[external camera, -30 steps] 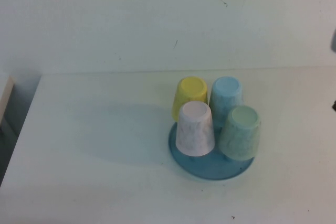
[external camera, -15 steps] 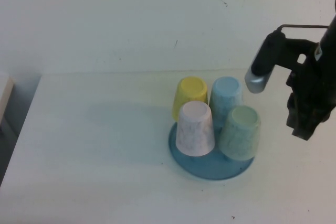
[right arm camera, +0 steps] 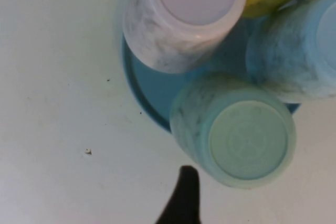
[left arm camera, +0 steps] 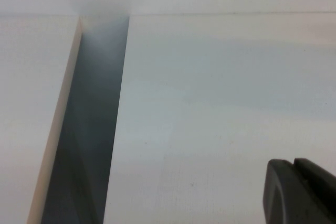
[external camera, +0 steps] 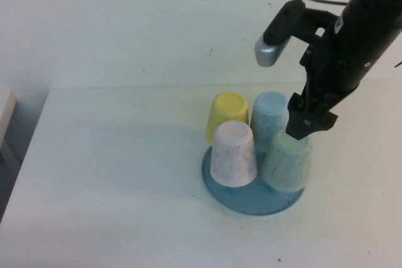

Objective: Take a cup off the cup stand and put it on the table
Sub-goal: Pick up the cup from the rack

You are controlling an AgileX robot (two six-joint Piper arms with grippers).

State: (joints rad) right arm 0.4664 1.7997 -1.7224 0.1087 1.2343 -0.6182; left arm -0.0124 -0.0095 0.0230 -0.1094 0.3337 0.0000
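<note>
The mint-green cup (external camera: 287, 158) sits upside down on the blue cup stand (external camera: 248, 200), at its right side. Its flat bottom faces the camera in the right wrist view (right arm camera: 247, 140). My right gripper (external camera: 306, 125) hangs just above the cup's top, at its far right edge, and looks open and empty. Only one dark finger (right arm camera: 182, 195) shows in the right wrist view, beside the cup. The stand's pegs are hidden under the cups. My left gripper (left arm camera: 302, 190) is shut and empty over the bare table (left arm camera: 220, 103), out of the high view.
A yellow cup (external camera: 227, 115), a light blue cup (external camera: 270, 115) and a pale pink cup (external camera: 233, 154) also sit upside down on the stand, close against the mint one. A gap (left arm camera: 89, 129) runs along the table's left edge. Bare tabletop (external camera: 113, 174) lies left of the stand.
My right arm has come in from the right and moved left and down, from beside the stand to just over the mint cup. The cups have not moved.
</note>
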